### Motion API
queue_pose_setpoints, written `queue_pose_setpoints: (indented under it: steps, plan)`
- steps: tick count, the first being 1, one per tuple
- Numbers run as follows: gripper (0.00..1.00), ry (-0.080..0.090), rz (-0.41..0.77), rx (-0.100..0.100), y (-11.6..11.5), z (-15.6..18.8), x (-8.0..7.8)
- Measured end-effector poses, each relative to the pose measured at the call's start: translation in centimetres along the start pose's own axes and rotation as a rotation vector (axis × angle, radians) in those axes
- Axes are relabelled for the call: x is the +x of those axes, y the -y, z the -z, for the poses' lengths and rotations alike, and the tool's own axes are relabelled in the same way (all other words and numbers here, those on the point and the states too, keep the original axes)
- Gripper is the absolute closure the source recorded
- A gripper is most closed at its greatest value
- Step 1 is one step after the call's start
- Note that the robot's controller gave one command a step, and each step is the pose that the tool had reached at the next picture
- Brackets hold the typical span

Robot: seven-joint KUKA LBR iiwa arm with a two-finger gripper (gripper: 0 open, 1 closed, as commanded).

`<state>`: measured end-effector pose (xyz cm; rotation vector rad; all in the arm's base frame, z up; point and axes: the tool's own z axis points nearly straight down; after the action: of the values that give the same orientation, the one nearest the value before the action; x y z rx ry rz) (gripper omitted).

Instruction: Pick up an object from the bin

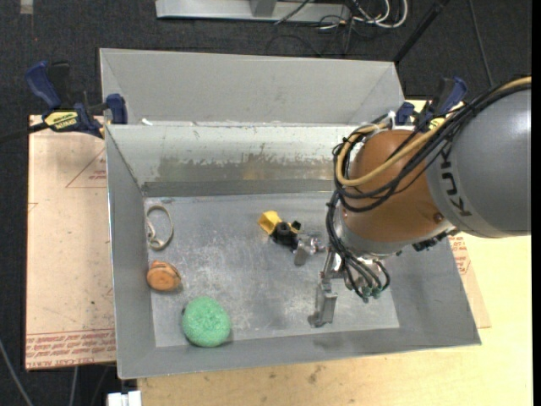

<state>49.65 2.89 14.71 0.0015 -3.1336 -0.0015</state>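
Observation:
My gripper hangs below the arm's orange cover, low over the bin floor in the right half, near the front wall. Nothing shows in it. The nearest loose thing is a small yellow and black object, lying on the floor up and to the left of the gripper, close beside it. A fuzzy green ball rests near the front wall, well to the gripper's left.
A brown round piece lies at the left side, and a pale looped ring lies behind it by the left wall. The arm and its cables cover the bin's right rear corner. Bare floor stretches between the ball and the gripper.

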Motion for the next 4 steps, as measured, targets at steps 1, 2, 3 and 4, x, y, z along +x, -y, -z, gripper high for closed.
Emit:
queue_pose_setpoints:
  steps: [1,2,3,4]
  plan:
    - [0.00,0.008,-0.001,0.000,0.0,0.4,-0.2]
    - [0.00,0.020,0.055,0.000,1.8,-6.0,-8.0]
    - [0.00,0.012,-0.112,-0.002,2.4,-4.2,-9.1]
    - [0.00,0.014,-0.113,0.000,2.4,-1.9,-9.6]
